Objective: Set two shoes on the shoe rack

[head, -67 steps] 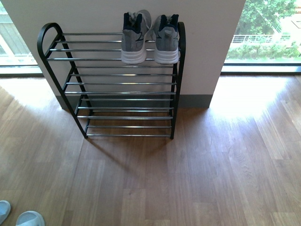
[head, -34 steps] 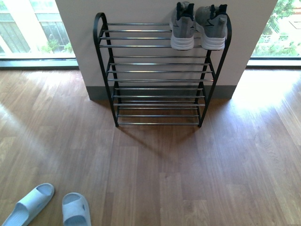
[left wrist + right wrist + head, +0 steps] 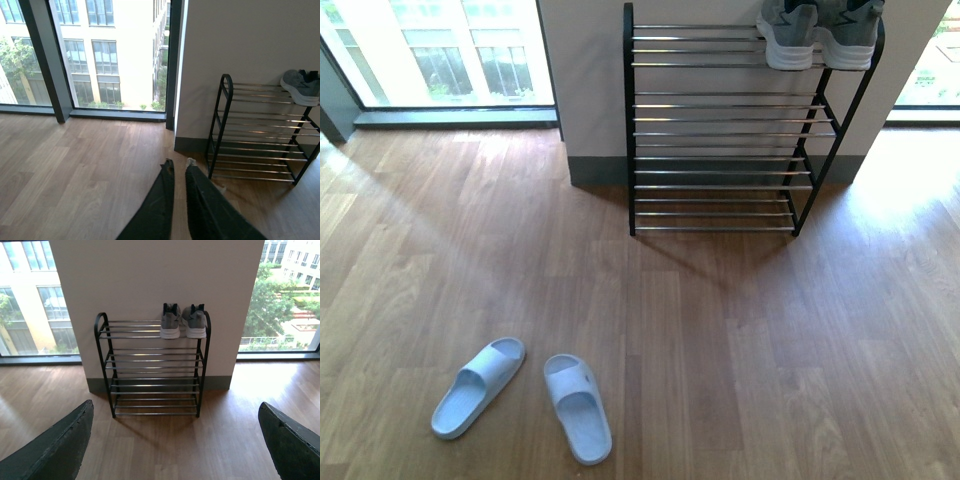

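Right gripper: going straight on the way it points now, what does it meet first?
Probably the rack, near its lower tiers; the open right gripper frames it, and nothing shows between. Depth is unclear.

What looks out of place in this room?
The pale-blue sandals lie splayed at an angle on the floor, away from the shoe rack, while the grey sneakers sit neatly on its top tier.

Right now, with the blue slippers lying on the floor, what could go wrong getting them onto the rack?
The sandals lie apart at different angles, so each likely needs its own pick. The rack is thin bars with gaps; a sandal set down crooked could tip through. The sneakers on top could get knocked.
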Motion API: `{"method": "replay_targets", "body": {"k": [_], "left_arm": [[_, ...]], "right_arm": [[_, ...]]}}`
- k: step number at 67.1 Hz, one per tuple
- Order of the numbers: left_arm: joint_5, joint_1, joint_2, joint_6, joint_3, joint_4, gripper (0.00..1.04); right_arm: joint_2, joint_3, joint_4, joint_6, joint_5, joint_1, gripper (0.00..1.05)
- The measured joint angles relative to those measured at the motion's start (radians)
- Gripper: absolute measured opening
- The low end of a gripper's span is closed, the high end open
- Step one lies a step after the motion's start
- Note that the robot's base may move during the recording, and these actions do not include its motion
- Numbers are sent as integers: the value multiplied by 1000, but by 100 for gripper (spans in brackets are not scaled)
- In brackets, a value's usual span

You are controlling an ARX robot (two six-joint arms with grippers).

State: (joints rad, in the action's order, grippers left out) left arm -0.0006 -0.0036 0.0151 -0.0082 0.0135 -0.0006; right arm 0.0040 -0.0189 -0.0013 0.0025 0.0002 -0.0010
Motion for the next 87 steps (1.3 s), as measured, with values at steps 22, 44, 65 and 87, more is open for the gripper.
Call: {"method": "replay_targets", "body": {"k": [22,44,65,87], "left_arm": [[0,0,0,0,0,0,79],[-2,0,0,1,0,0,95],[0,0,0,2,0,0,95],[0,0,0,2,0,0,95]], "right_arm": [[0,0,1,0,0,0,96],[-2,0,1,0,-4,0,96],[-1,0,0,0,-1,0,96],[-1,0,0,0,0,0,96]]}}
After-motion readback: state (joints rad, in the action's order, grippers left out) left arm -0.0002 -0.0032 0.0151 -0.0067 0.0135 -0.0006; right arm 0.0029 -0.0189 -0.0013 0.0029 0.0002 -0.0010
